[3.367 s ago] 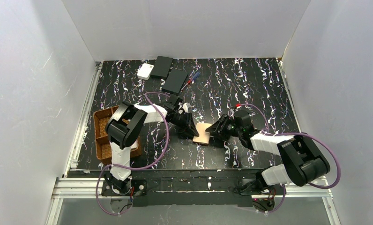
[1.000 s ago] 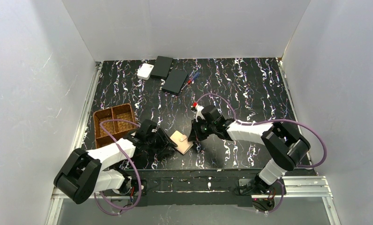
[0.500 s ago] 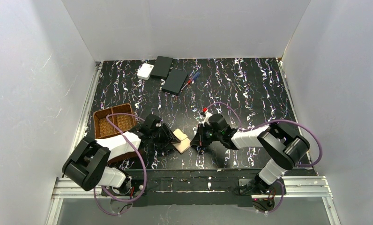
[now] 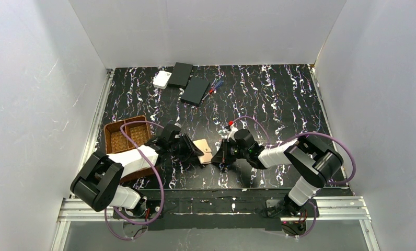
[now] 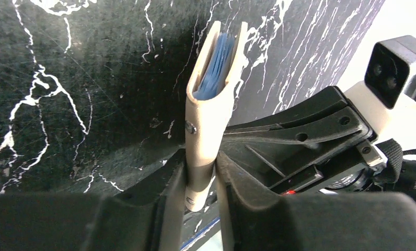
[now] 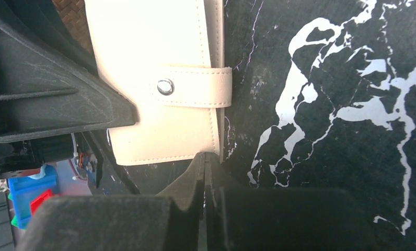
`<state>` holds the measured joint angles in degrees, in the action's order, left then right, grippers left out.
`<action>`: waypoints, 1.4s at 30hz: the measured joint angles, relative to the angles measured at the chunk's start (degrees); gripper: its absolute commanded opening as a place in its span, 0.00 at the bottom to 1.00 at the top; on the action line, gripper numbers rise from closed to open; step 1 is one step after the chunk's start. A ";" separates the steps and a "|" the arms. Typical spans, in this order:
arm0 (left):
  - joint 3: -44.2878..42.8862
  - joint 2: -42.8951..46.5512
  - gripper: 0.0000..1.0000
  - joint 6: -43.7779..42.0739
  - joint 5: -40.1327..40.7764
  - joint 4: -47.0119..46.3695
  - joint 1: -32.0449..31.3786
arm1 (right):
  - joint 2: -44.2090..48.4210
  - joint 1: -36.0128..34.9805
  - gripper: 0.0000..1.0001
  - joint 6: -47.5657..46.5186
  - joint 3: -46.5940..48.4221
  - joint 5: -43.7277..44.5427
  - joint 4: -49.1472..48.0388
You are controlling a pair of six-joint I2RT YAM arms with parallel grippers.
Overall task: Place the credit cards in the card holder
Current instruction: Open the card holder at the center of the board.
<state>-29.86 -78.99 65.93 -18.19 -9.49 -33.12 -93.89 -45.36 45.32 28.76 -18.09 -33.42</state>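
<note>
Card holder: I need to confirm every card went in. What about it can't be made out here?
- Card count: in the left wrist view the card holder sits edge-on in the left gripper; only blue card edges show between its covers.
- Top view: the holder is too small, flanked by both grippers.
- Right wrist view: only its outer face and clasp tab show; whether the right gripper pinches it is unclear.

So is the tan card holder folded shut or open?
Folded shut: tan card holder has its snap strap across the front, blue cards between flaps.
</note>
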 measured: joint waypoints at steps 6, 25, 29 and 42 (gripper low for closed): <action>-0.04 -1.15 0.00 -1.71 -0.23 -1.43 -0.11 | 3.18 -2.17 0.29 -7.08 5.24 6.71 13.21; -13.86 3.02 0.00 -17.97 6.28 26.67 -6.04 | 9.01 -15.84 0.56 -22.79 13.86 28.14 27.45; -13.92 0.96 0.00 -18.01 3.35 27.97 -6.06 | 12.79 -17.13 0.57 -27.18 8.71 29.44 20.60; -19.65 1.68 0.00 -19.04 -1.40 34.35 -5.85 | 27.58 -28.35 0.64 -56.57 -9.92 36.96 2.35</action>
<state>-49.51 -77.31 46.89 -19.59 24.85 -38.96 -66.31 -73.71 -11.25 18.83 18.86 -31.06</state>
